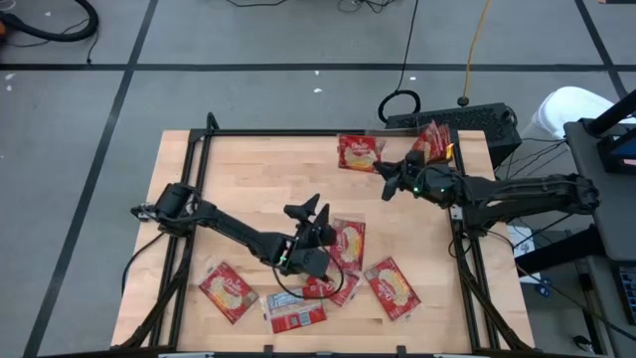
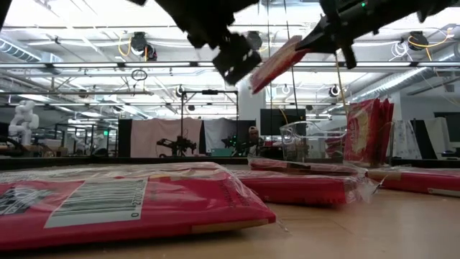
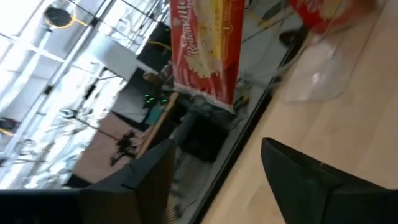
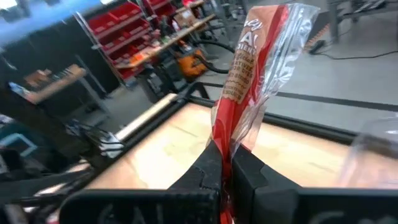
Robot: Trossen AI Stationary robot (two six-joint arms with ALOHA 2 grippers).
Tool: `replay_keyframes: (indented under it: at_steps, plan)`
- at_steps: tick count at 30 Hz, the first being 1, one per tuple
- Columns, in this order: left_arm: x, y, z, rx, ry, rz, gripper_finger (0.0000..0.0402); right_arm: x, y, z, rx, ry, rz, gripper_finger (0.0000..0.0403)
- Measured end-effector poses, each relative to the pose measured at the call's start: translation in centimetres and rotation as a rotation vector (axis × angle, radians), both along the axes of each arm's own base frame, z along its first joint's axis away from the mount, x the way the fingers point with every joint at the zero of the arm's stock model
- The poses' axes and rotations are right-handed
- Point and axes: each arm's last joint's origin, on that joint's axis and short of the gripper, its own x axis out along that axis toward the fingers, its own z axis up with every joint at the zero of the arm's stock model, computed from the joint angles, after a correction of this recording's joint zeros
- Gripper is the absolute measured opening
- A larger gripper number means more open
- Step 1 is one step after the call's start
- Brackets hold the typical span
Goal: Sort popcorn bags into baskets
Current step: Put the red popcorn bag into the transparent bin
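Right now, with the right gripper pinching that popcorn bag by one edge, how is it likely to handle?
Probably fairly stiff: the popcorn bag sticks out forward from the right gripper without drooping. Likely light, since a thin edge pinch carries it. Its glossy wrapper may slip if jerked.

A pale, light-grained wooden table top [image 1: 248, 179] edged by a black metal frame is carrying everything, and flat red rectangular popcorn packets are lying on it in a loose cluster just beside and below the left gripper [image 1: 316, 217]: one with a yellow-cream picture [image 1: 392, 288], one angled near the left edge [image 1: 228, 290], and one showing a white label panel [image 1: 296, 311]. Well apart, beside the right gripper [image 1: 382, 173], a small clear see-through plastic bin [image 1: 434, 141] is sitting at the table's far right corner with red packets standing in it.
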Motion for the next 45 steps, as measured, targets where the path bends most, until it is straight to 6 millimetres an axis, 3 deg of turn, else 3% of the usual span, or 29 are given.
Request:
replay_keyframes:
  at_steps: [8, 14, 19, 28, 45]
  plan:
    - [-0.7, -0.9, 2.0, -0.143, -0.097, -0.163, 0.0178, -2.1, 0.3, 3.4, -0.035, 0.236, -0.076, 0.0000]
    - [-0.1, -0.6, 1.6, -0.334, -0.121, -0.348, 0.0145, -3.3, -0.1, 5.1, -0.055, 0.380, -0.148, 0.0000]
    - [0.3, 0.1, 1.3, -0.408, -0.124, -0.390, 0.0125, -4.5, -1.0, 5.9, -0.044, 0.466, -0.215, 0.0000]
    - [0.4, 0.1, 1.3, -0.460, -0.119, -0.442, 0.0111, -5.2, -3.0, 4.5, 0.015, 0.595, -0.316, 0.0000]
    - [0.5, 0.4, 1.2, -0.456, -0.098, -0.446, 0.0113, -4.5, -5.8, 1.4, 0.127, 0.730, -0.419, 0.0000]
